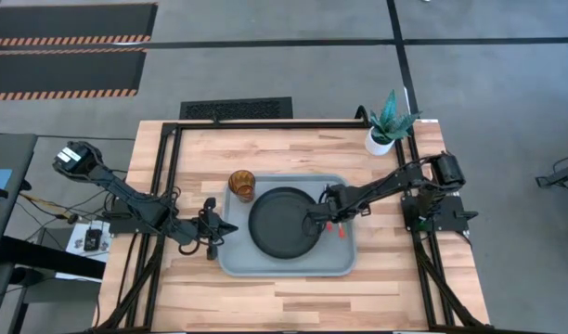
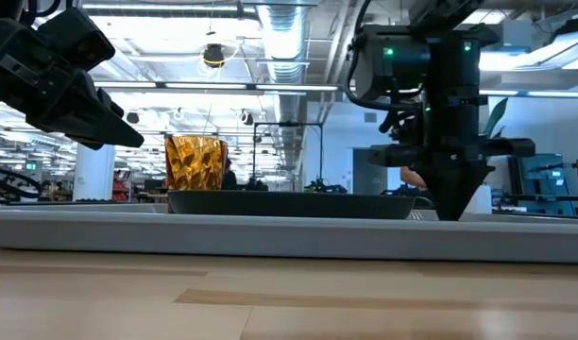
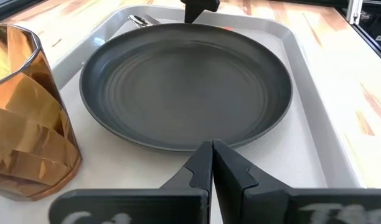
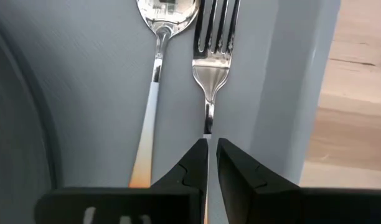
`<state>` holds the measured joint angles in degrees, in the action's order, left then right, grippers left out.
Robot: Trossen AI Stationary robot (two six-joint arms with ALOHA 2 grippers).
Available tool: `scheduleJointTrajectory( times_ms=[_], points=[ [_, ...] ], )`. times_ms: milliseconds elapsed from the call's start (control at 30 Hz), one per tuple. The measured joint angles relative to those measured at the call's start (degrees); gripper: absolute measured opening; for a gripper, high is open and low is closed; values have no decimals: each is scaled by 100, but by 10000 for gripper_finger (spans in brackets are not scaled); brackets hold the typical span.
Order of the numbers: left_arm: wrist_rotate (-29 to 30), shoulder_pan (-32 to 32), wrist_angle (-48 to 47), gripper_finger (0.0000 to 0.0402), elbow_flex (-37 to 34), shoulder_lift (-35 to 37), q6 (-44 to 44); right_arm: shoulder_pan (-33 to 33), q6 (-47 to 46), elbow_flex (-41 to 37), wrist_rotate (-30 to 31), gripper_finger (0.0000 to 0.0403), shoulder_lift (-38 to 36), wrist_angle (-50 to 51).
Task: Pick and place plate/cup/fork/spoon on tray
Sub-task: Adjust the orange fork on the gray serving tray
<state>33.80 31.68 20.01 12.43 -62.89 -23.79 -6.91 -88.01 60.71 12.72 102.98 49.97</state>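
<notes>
The grey-blue tray (image 1: pixel 284 266) lies mid-table. On it rest the black plate (image 1: pixel 284 223) and, at its far left corner, the amber cup (image 1: pixel 242 185), both standing on their bases. The spoon (image 4: pixel 158 43) and the fork (image 4: pixel 210 62) lie side by side on the tray floor, right of the plate. My right gripper (image 4: pixel 209 146) points down over the tray's right part, part open around the fork's handle. My left gripper (image 1: pixel 224 229) hovers at the tray's left edge, shut and empty; the left wrist view (image 3: pixel 212 155) shows its fingers facing the plate (image 3: pixel 184 81). My right gripper has the fork's thin handle (image 4: pixel 207 126) between its two fingertips, just behind the neck. The fingers come from above, pointing down, one on each side of the handle. The fork lies flat on the tray floor, tines away from the gripper, beside the spoon.
A white pot with a green plant (image 1: pixel 381 130) stands at the table's far right corner. Black frame rails (image 1: pixel 168 186) run along the table's left, right and far sides. Bare wood (image 1: pixel 284 301) lies between the tray and the near edge.
</notes>
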Motion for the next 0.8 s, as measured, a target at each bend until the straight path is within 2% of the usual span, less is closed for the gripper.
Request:
scheduleJointTrajectory(
  times_ms=[800],
  points=[
    [-15, 0, -24, 0, 0, 0, -48, 445, -52, 2, 97, 60, -2, 83]
  ],
)
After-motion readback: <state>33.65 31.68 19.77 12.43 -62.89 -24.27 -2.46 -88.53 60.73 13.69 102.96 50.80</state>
